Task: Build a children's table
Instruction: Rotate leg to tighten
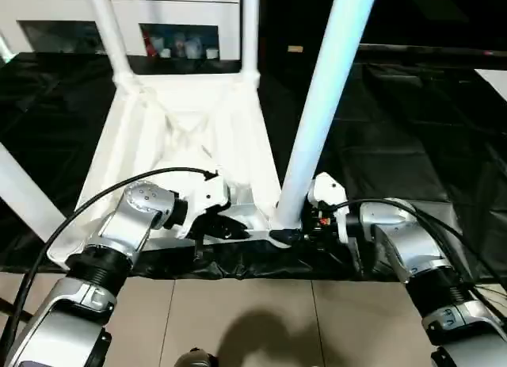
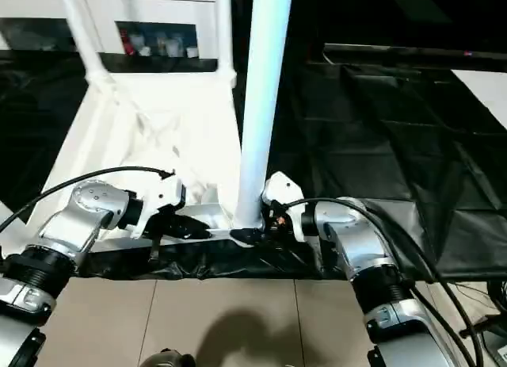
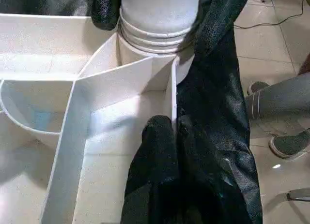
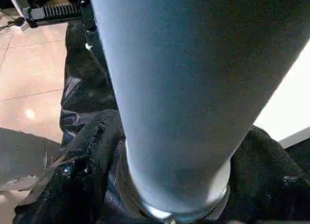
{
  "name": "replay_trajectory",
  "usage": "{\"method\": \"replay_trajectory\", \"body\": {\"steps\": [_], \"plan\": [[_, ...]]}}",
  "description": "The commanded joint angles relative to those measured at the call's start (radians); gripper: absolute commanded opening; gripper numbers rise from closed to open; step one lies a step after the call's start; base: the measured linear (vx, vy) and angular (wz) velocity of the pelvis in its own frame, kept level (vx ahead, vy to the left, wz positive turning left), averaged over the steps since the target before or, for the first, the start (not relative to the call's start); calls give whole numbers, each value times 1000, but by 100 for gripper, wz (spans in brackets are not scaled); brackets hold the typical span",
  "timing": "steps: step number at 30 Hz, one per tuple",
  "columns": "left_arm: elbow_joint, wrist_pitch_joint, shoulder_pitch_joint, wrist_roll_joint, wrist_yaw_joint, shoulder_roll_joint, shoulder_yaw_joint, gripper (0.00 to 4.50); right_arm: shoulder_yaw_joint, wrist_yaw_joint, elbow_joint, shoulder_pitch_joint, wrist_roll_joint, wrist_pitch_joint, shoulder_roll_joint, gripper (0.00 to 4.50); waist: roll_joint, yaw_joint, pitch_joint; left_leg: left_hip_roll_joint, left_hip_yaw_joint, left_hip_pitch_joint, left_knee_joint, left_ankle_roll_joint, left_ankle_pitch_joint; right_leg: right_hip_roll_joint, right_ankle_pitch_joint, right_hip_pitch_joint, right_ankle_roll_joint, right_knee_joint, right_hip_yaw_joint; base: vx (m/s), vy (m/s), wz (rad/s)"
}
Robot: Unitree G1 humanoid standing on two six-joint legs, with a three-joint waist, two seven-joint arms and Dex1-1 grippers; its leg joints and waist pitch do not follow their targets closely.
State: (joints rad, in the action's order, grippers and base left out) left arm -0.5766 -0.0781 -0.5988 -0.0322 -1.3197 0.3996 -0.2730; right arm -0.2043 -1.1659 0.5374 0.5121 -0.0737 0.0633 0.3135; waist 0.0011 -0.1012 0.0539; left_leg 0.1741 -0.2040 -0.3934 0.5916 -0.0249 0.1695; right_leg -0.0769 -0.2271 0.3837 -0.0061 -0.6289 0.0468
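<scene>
The white tabletop (image 1: 190, 121) lies upside down on the black-covered work table, ribs facing up. Four white legs stand in its corner sockets: far left (image 1: 111, 34), far right (image 1: 250, 30), near left (image 1: 24, 196) and near right (image 1: 325, 97). My right gripper (image 1: 291, 235) is shut around the base of the near right leg, just above its socket (image 3: 157, 21). My left gripper (image 1: 226, 224) is closed on the tabletop's near rim beside that socket. One finger (image 3: 155, 151) sits inside the rim wall, and the other is lost against the black cloth.
The black cloth (image 1: 412, 137) covers the work table out to the right and hangs over its near edge. A white glass-door cabinet (image 1: 174, 26) stands behind. Tiled floor (image 1: 238, 319) lies below me, and a person's shoe (image 3: 290, 141) is beside the table.
</scene>
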Motion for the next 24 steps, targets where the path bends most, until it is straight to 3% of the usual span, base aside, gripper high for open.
{"method": "replay_trajectory", "body": {"steps": [1, 6, 10, 18, 19, 24], "plan": [[-3, -18, -33, 26, 24, -22, 11, 27, -16, -30, 5, 19, -8, -23, -7, 344, -7, 2, -67, 69, 27, 31, -62, 68, 142, -80, 0, -33, -275, 63, -43, 0, 0, 0], [-2, -7, -23, 17, 18, 1, 9, 65, -16, -32, 13, 15, -5, -35, -4, 346, -7, 2, -68, 69, 29, 28, -63, 61, 151, -80, -22, -35, -268, 63, -42, 0, 0, 0], [-41, 17, -23, 5, 12, 27, 10, 65, -18, -31, 12, 14, -7, -37, -3, 346, -6, 7, -68, 66, 28, 27, -62, 72, 139, -78, 2, -35, -271, 62, -41, 0, 0, 0], [-93, 42, -42, -14, 19, 45, -7, 65, -19, -30, 25, 19, -1, -55, -6, 346, -5, 10, -67, 67, 29, 30, -64, 55, 163, -79, -24, -34, -273, 64, -42, 0, 0, 0], [-105, 46, -46, -15, 18, 48, -7, 38, -18, -30, 27, 20, -1, -57, -8, 346, 1, 9, -68, 68, 29, 30, -63, 54, 161, -80, -19, -34, -275, 63, -42, 0, 0, 0], [-118, 37, -49, -11, 4, 57, -6, 10, -17, -35, 23, 19, -7, -55, -9, 346, -2, 10, -66, 68, 29, 31, -66, 46, 185, -80, -49, -33, -273, 67, -42, 0, 0, 0]]}}
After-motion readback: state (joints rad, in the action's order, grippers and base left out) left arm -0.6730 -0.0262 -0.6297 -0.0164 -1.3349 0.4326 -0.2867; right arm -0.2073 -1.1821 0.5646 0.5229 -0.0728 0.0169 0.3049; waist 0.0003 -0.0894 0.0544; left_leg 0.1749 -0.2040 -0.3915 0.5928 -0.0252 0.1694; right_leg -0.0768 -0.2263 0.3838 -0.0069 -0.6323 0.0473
